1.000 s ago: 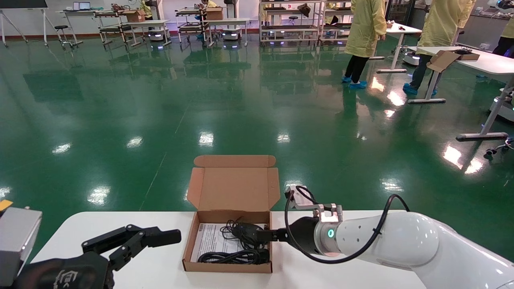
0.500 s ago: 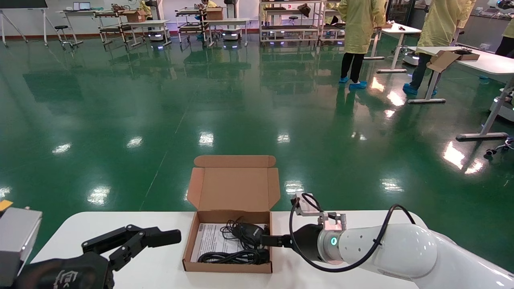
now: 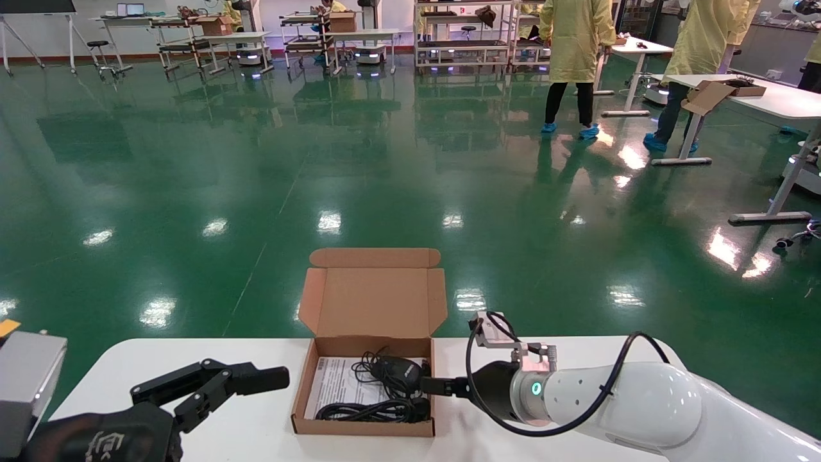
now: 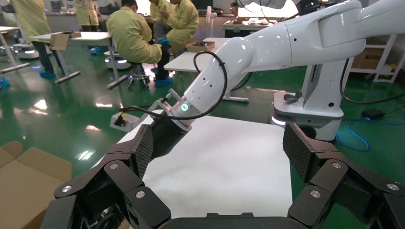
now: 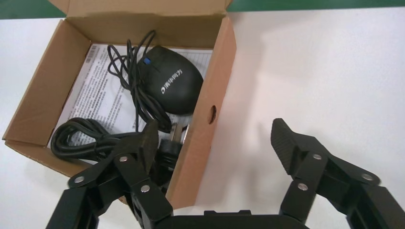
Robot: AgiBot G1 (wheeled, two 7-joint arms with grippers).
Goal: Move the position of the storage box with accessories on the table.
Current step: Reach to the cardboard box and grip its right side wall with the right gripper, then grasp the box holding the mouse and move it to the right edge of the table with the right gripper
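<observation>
The storage box [image 3: 333, 346] is an open brown cardboard mailer near the table's [image 3: 192, 366] far edge, with its lid standing upright. Inside lie the accessories: a black mouse [image 3: 397, 371], a coiled black cable [image 3: 369, 410] and a printed sheet [image 3: 333, 385]. My right gripper [image 3: 428, 385] is open at the box's right wall. In the right wrist view the right gripper [image 5: 215, 136] straddles that wall [image 5: 205, 119], one finger inside by the cable [image 5: 81, 138] and mouse [image 5: 174, 86], the other over bare table [image 5: 325, 71]. My left gripper [image 3: 247, 385] rests open left of the box, holding nothing.
The table's far edge runs just behind the box, with green floor beyond. People in yellow coats [image 3: 577, 38] and other white tables [image 3: 770, 96] stand far off to the right. The left wrist view shows the left gripper [image 4: 219, 150] above white tabletop [image 4: 229, 167] and the right arm [image 4: 215, 81].
My right gripper has sunk a little at the box's right wall. The box and the left arm have not moved.
</observation>
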